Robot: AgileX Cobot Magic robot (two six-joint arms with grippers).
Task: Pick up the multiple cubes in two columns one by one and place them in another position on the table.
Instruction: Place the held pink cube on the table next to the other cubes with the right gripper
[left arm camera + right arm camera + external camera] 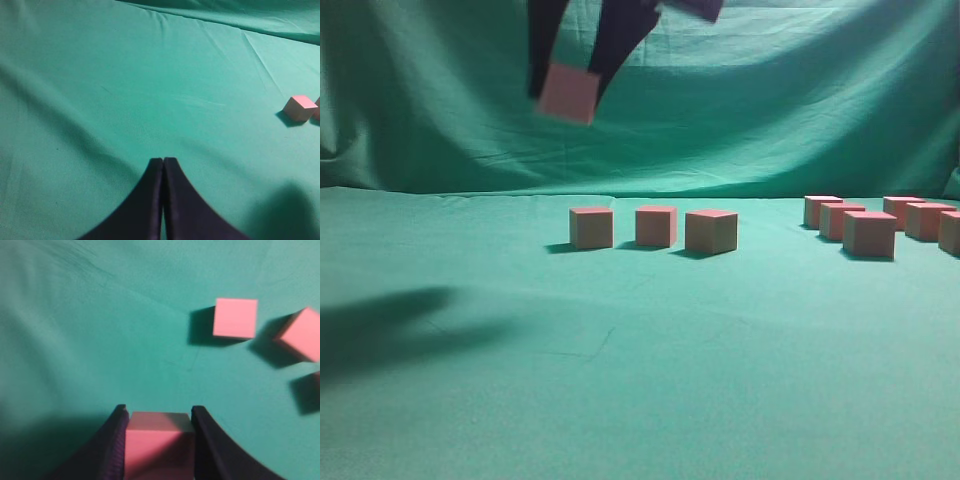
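Note:
My right gripper (570,80) hangs high above the table, left of centre, shut on a pink cube (567,93). In the right wrist view the cube (159,445) sits between the two dark fingers (157,412). Below it, three pink cubes stand in a row on the green cloth: left (591,227), middle (656,226), right (711,231). All three of them show in the right wrist view (235,317) (301,334). Several more pink cubes stand in two columns at the right (869,234). My left gripper (163,160) is shut and empty over bare cloth.
Green cloth (620,380) covers the table and rises as a backdrop (770,120). A pink cube (300,108) lies at the right edge of the left wrist view. A dark arm shadow (380,320) falls on the cloth at the left.

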